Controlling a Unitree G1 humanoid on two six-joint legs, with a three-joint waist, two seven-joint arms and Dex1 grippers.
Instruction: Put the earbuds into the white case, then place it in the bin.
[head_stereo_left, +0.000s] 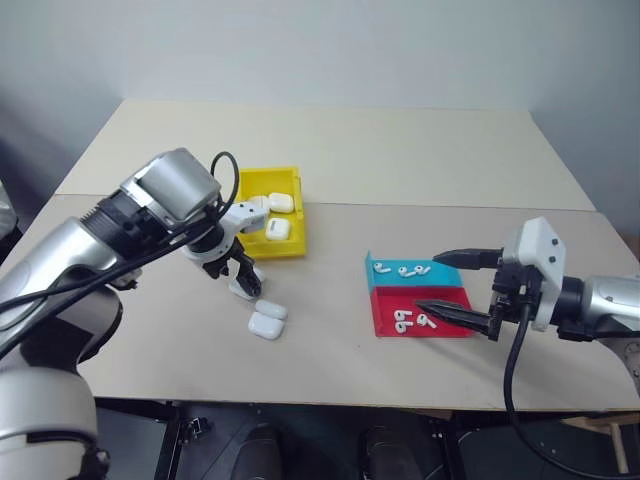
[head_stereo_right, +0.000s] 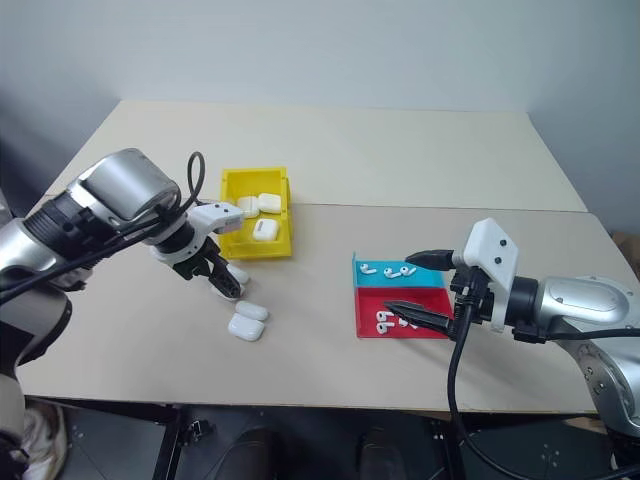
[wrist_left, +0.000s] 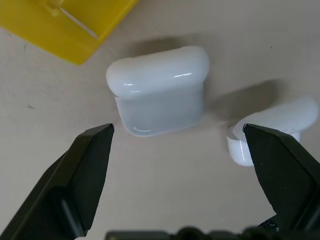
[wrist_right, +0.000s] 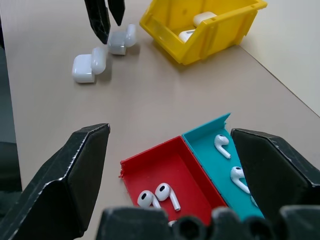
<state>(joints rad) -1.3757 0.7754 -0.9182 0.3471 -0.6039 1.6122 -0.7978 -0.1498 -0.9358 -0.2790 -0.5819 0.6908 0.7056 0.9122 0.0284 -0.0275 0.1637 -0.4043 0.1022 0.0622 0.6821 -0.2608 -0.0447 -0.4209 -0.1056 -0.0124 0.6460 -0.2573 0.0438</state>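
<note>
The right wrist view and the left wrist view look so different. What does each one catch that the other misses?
The right wrist view has the red and teal tray holding earbuds, cases lying inside the yellow bin, and the open right gripper hovering over the tray. The left wrist view looks closely between the open left gripper fingers down at the table. Both share the yellow bin's wall and the two white cases lying on the table beside it.

Both arms extended, both jaws spread.
Left gripper (head_stereo_left: 238, 277) points steeply downward from a bent wrist, fingers apart and empty. Right gripper (head_stereo_left: 447, 284) reaches nearly level toward the robot's left, fingers wide, holding nothing.
</note>
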